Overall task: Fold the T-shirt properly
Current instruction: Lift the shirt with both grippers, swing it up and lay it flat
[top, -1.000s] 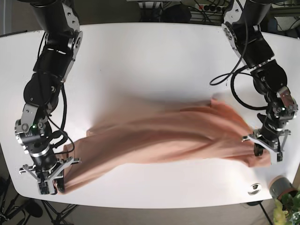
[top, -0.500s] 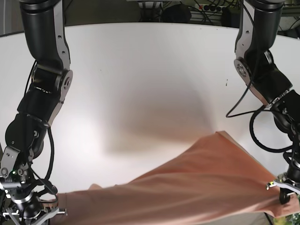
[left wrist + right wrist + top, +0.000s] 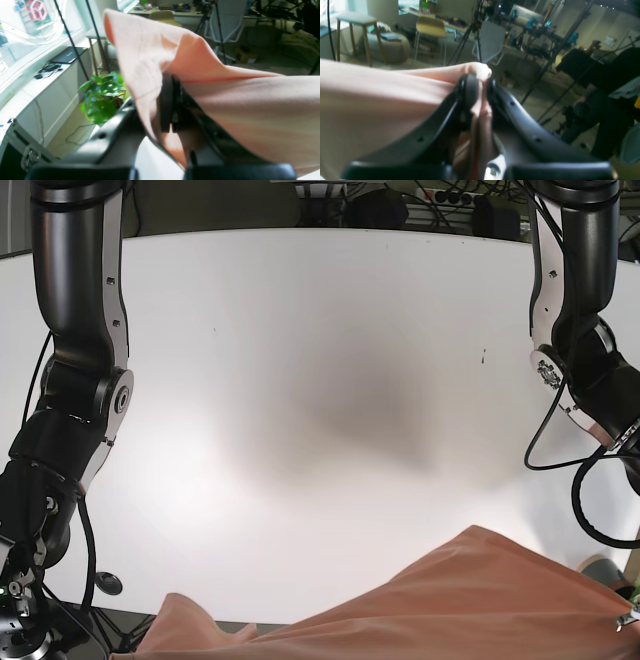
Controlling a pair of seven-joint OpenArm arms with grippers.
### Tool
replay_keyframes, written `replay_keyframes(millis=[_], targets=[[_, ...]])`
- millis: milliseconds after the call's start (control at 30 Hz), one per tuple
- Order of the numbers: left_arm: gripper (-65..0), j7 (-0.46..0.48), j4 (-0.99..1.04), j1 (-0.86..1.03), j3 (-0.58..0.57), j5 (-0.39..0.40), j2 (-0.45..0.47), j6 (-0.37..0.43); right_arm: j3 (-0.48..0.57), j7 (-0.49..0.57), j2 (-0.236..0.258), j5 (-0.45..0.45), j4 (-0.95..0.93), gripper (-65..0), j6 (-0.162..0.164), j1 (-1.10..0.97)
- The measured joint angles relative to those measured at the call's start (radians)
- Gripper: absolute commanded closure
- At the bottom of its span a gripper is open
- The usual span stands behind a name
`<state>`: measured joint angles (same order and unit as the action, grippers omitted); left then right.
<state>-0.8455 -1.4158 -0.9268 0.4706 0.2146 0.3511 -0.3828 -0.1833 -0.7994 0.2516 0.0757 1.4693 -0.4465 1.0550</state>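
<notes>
While both arms are raised, the T-shirt point(image 3: 470, 600) hangs stretched between them, lifted clear of the white table point(image 3: 300, 380) and filling the bottom edge of the base view. On the left wrist view, the left gripper point(image 3: 170, 105) is clamped on a fold of the peach cloth: the fabric drapes over and around its 2 black fingers point(image 3: 165, 100), rising in a peak above them and spreading away to the right. On the right wrist view, the right gripper point(image 3: 480, 87) pinches a bunched edge of the T-shirt between its pads point(image 3: 469, 92), with the cloth pulled taut off to the left. A green potted plant point(image 3: 103, 96) stands on the floor beyond the left gripper. Compared with 0.5 s ago, the shirt has climbed toward the camera, sits lower in the base view, and its shadow on the table has grown into a soft patch
</notes>
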Motion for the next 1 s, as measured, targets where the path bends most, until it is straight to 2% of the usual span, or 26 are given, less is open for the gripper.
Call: replay_keyframes(millis=[133, 267, 367, 500, 667, 800, 1000], targets=[[-0.4, 0.007, -0.003, 0.058, 0.001, 0.001, -0.002, -0.001, -0.025, -0.016, -0.010, 0.000, 0.080, 0.0, -0.001, -0.110], [-0.3, -0.003, -0.003, 0.166, 0.003, 0.000, -0.011, -0.050, -0.053, -0.024, -0.010, 0.000, 0.133, 0.0, -0.002, -0.261], [-0.3, -0.010, -0.001, 0.238, 0.004, -0.002, -0.016, -0.072, -0.084, -0.033, -0.041, -0.005, 0.169, 0.0, 0.000, -0.370], [-0.3, 0.005, -0.059, 0.369, 0.057, 0.006, -0.030, -0.097, -0.146, -0.027, -0.063, 0.079, 0.202, 0.0, -0.006, -0.514], [-0.3, -0.003, -0.112, 0.525, 0.094, -0.010, -0.063, -0.100, -0.224, -0.025, -0.064, 0.163, 0.222, 0.0, 0.011, -0.668], [-0.3, 0.002, -0.143, 0.629, 0.106, 0.013, -0.072, -0.142, -0.274, -0.034, -0.063, 0.220, 0.234, 0.0, 0.018, -0.771], [-0.3, 0.002, -0.186, 0.768, 0.153, 0.005, -0.075, -0.166, -0.323, -0.031, -0.082, 0.309, 0.298, 0.0, 0.009, -0.902]])
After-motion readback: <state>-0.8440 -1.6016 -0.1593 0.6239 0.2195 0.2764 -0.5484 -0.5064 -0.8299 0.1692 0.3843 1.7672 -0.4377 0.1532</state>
